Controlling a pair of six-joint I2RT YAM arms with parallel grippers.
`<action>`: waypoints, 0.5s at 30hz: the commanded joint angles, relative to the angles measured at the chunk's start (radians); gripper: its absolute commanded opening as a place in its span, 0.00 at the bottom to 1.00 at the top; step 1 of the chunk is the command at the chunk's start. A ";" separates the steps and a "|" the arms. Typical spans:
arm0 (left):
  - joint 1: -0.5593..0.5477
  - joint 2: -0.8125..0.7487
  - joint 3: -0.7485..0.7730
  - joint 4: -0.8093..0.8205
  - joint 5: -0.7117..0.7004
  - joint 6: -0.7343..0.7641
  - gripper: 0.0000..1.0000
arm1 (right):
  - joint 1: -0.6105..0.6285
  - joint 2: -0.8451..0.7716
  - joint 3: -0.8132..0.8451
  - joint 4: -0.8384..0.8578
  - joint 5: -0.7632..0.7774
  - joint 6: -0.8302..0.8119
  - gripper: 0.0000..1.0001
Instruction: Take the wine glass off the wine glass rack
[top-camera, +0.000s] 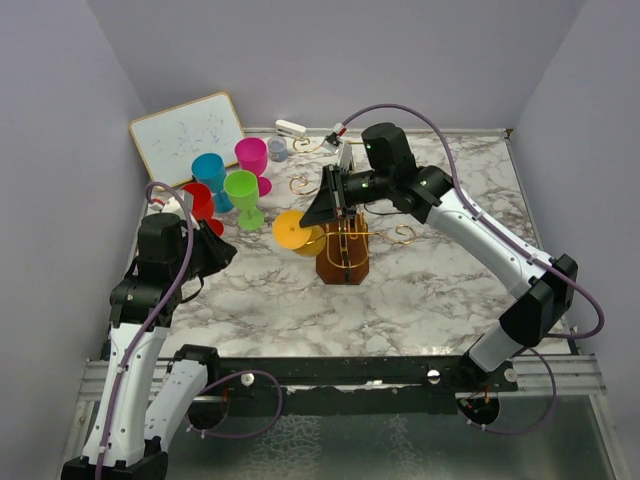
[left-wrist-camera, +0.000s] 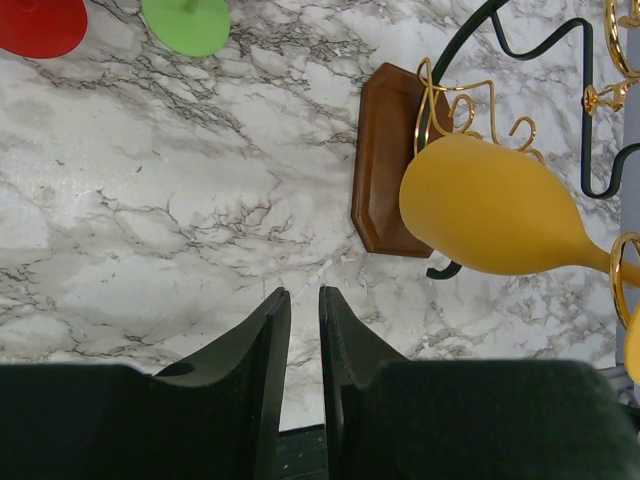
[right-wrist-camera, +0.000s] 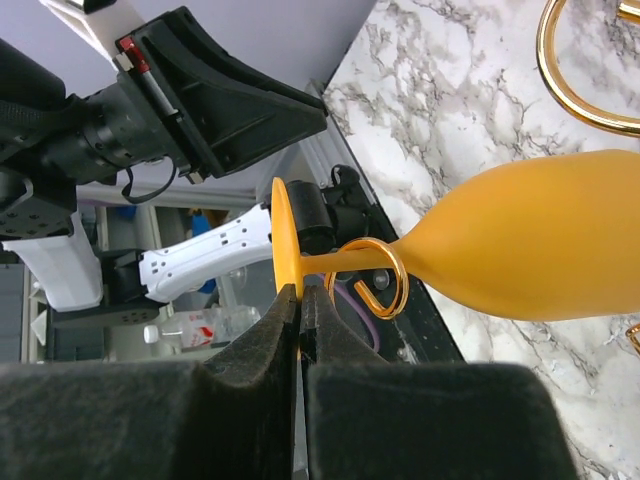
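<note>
The wine glass rack (top-camera: 343, 262) stands mid-table, gold wire on a brown wooden base. A yellow wine glass (top-camera: 292, 232) hangs sideways on its left arm. In the right wrist view a gold scroll loop (right-wrist-camera: 376, 276) circles the stem, between the bowl (right-wrist-camera: 540, 240) and the foot. My right gripper (right-wrist-camera: 300, 292) is shut on the rim of the glass's foot (right-wrist-camera: 283, 235); from above it (top-camera: 335, 205) sits over the rack. My left gripper (left-wrist-camera: 304, 292) is empty with a narrow gap between its fingers, high over the marble left of the rack base (left-wrist-camera: 385, 160) and glass (left-wrist-camera: 490, 210).
Blue (top-camera: 210, 172), pink (top-camera: 252, 155), green (top-camera: 243, 190) and red (top-camera: 200, 200) plastic glasses stand at the back left, before a whiteboard (top-camera: 188, 135). A small grey cup (top-camera: 277, 150) and a white object (top-camera: 290, 128) lie at the back edge. Purple walls enclose the table.
</note>
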 joint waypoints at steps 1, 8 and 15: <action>-0.005 -0.011 0.021 0.016 0.025 -0.009 0.21 | 0.005 -0.017 -0.023 0.097 -0.079 0.044 0.01; -0.005 -0.008 0.004 0.028 0.035 -0.013 0.21 | 0.005 -0.062 -0.063 0.055 -0.082 0.019 0.01; -0.005 -0.007 -0.003 0.031 0.045 -0.020 0.21 | 0.005 -0.095 -0.067 -0.007 -0.019 -0.012 0.01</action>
